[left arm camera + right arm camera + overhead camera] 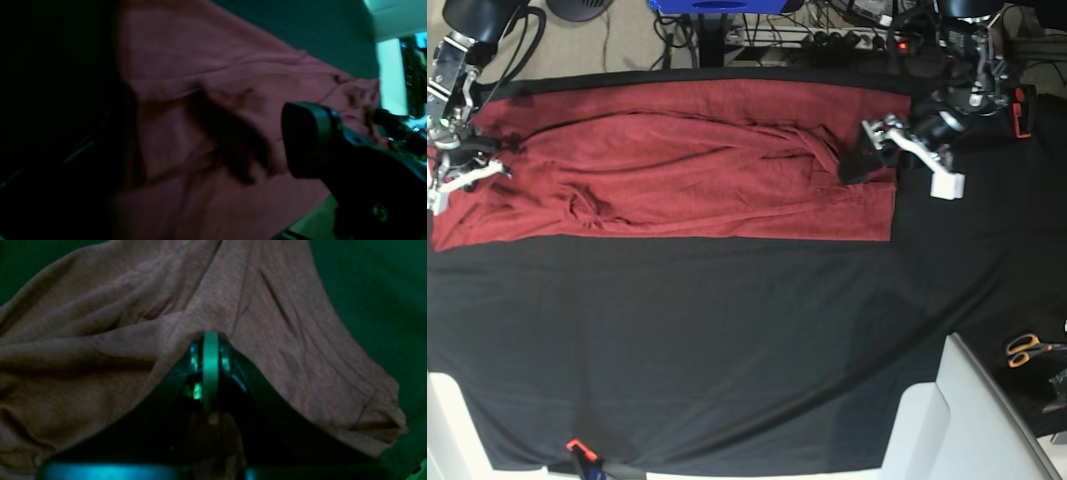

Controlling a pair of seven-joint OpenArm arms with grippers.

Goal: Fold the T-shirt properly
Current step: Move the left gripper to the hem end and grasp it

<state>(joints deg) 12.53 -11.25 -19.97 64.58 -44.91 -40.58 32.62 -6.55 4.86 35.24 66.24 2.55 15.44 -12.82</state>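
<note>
The brick-red T-shirt (677, 160) lies spread along the back of the table, wrinkled in the middle, with its front edge straight. My right gripper (455, 170) is at the shirt's left end. In the right wrist view its fingers (210, 350) meet in a point and the cloth (100, 340) drapes up over them, pinched. My left gripper (867, 150) is over the shirt's right end. In the left wrist view (200, 133) its jaws stand wide apart, with one black finger (307, 140) showing over the cloth (206, 66) and the other a dark blur at the left.
A black tablecloth (727, 340) covers the table. Orange-handled scissors (1027, 348) lie at the right edge. A white panel (957, 420) stands at the front right corner. An orange clamp (577, 447) sits at the front edge. Cables and gear lie behind the table.
</note>
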